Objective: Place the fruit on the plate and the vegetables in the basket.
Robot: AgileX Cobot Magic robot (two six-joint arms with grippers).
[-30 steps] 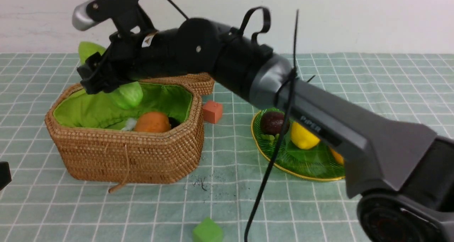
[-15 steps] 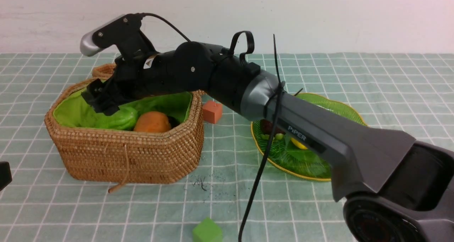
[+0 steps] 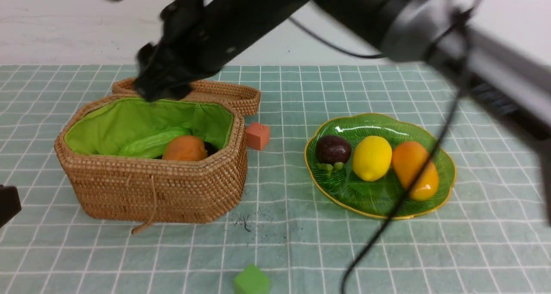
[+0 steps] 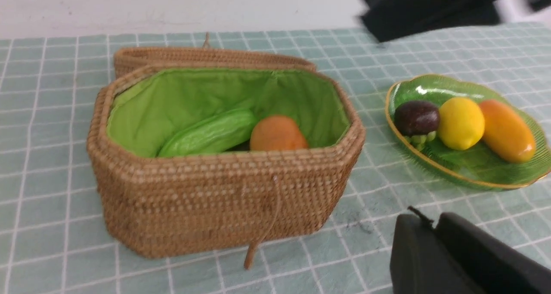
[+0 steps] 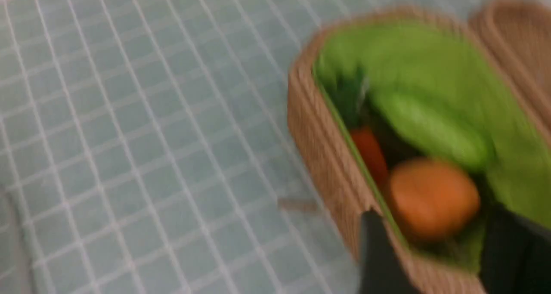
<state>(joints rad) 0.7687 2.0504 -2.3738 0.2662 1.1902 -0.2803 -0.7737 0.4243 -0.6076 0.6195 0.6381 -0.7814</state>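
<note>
The wicker basket (image 3: 150,190) holds the light-green gourd (image 3: 150,144), the potato (image 3: 186,148) and the carrot (image 5: 370,154); only a dark sliver of the eggplant (image 3: 211,147) shows. The green plate (image 3: 379,203) holds the mangosteen (image 3: 332,149), lemon (image 3: 372,158) and mango (image 3: 414,169). My right gripper (image 3: 161,81), blurred, hangs above the basket's back rim; in its wrist view it is open and empty (image 5: 430,212) over the potato (image 5: 432,197). My left gripper (image 4: 432,225) is shut and empty, high over the cloth in front of the basket (image 4: 224,199).
The basket's lid (image 3: 228,94) lies open behind it. An orange-red cube (image 3: 257,135) sits between basket and plate. A green cube (image 3: 252,281) lies near the front edge. The right arm and its cable (image 3: 400,199) cross above the plate.
The right gripper lowered the gourd into the basket and let it go, then rose. The gourd now lies beside the potato, and the arm no longer covers the plate.
</note>
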